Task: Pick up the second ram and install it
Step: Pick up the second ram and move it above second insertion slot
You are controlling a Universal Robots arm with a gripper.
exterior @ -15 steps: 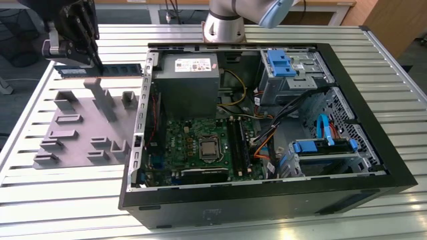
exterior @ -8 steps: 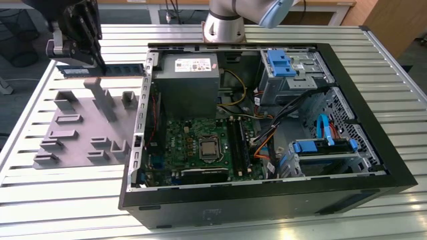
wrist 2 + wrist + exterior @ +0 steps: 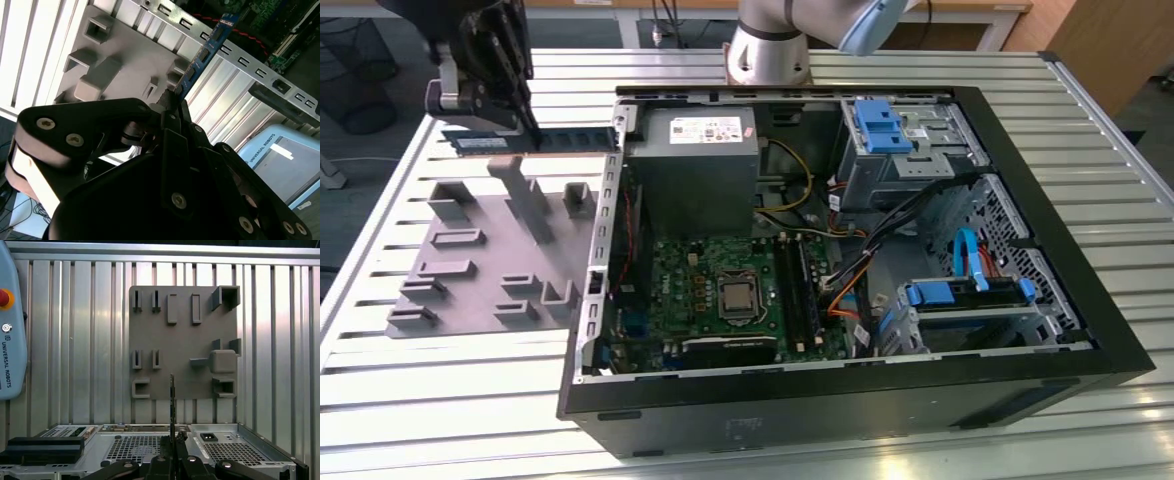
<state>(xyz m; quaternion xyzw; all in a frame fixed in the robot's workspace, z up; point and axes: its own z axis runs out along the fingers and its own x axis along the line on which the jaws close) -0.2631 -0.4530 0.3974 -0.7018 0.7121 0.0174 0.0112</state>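
My gripper [image 3: 518, 122] is shut on the second ram [image 3: 574, 138], a long blue-green stick held level and on edge. It hangs above the far end of the grey holder tray [image 3: 467, 290], just outside the left wall of the open computer case [image 3: 854, 400]. In the second wrist view the ram [image 3: 205, 52] sticks out past the black fingertips [image 3: 170, 102] over the tray [image 3: 125, 60]. In the first wrist view the ram [image 3: 172, 400] is edge-on, clamped by the gripper [image 3: 172, 442] above the tray [image 3: 180, 340]. The long black memory slots [image 3: 801, 285] lie on the motherboard [image 3: 707, 290] inside the case.
The case holds a grey power supply [image 3: 694, 150], blue drive brackets [image 3: 881, 125] and loose cables [image 3: 854, 270]. The arm's base [image 3: 767, 50] stands behind the case. A teach pendant [image 3: 10, 330] lies on the slatted metal table [image 3: 454, 400] beyond the tray.
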